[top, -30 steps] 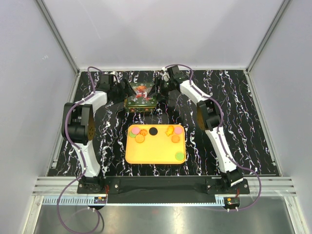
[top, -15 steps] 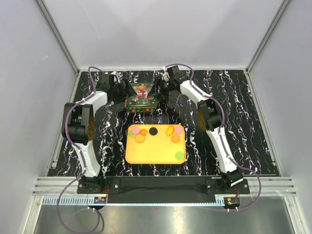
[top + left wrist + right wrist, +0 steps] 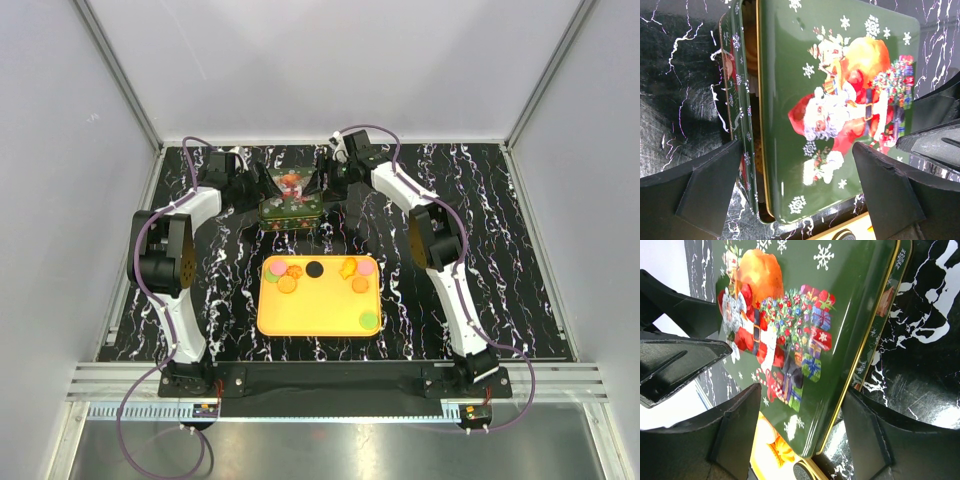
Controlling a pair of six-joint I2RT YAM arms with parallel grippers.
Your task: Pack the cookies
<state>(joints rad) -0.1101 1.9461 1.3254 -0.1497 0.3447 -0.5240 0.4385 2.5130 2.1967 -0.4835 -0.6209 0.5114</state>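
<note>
Santa lid (image 3: pixel 840 110) askew on green tin (image 3: pixel 737 100) behind yellow tray (image 3: pixel 315 315) of cookies (image 3: pixel 313 268); left gripper (image 3: pixel 796 147) and right gripper (image 3: pixel 802 390) straddle lid, jaws spread wide.

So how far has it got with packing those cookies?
Barely begun. Done: nothing packed that I can see; the cookies lie on the yellow tray. In hand: the left pincer and right pincer flank the green tin, whose lid sits shifted off its base, apparently being opened; actual grip unclear. Left: cookies into the tin, lid back on.
</note>
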